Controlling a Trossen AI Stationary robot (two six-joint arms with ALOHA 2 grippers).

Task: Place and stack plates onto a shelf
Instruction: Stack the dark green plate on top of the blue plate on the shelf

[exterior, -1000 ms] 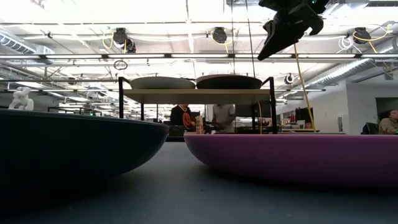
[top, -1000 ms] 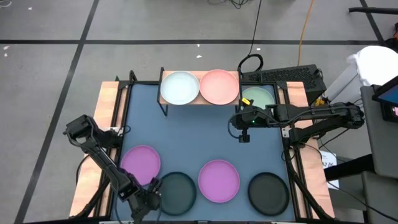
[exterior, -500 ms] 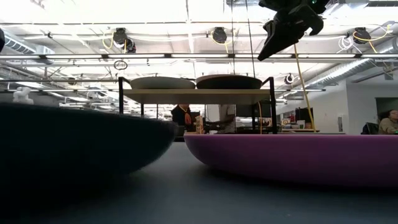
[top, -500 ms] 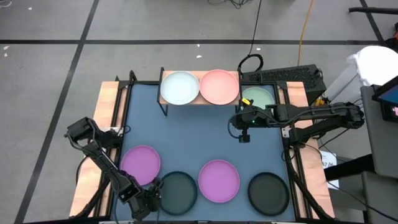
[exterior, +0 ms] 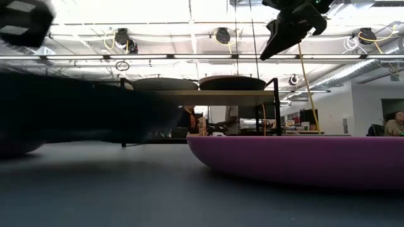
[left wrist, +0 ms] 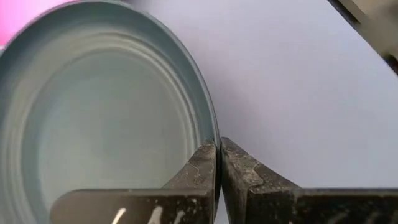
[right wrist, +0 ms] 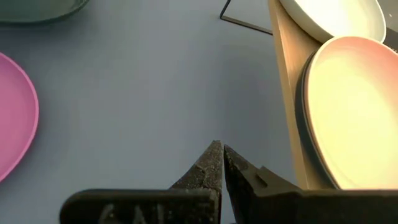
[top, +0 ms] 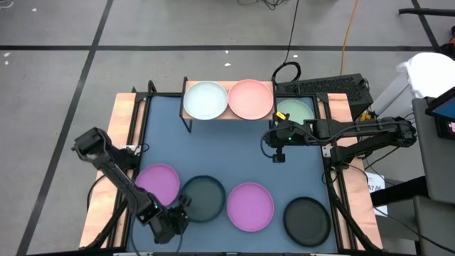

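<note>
The dark charcoal plate (top: 202, 198) is now lifted off the tabletop (top: 227, 149); a second ago it rested there. The left gripper (left wrist: 219, 163) holds its rim with closed fingers, far from the shelf (top: 229, 114). It has shifted a little toward the shelf. The right gripper (top: 279, 157), fingers closed on nothing, waits near the shelf.

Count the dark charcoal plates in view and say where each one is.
2 show plainly: one round dark charcoal plate held by the left gripper near the front, another at the front right corner. A dark rim under the pink plate may be a third.
</note>
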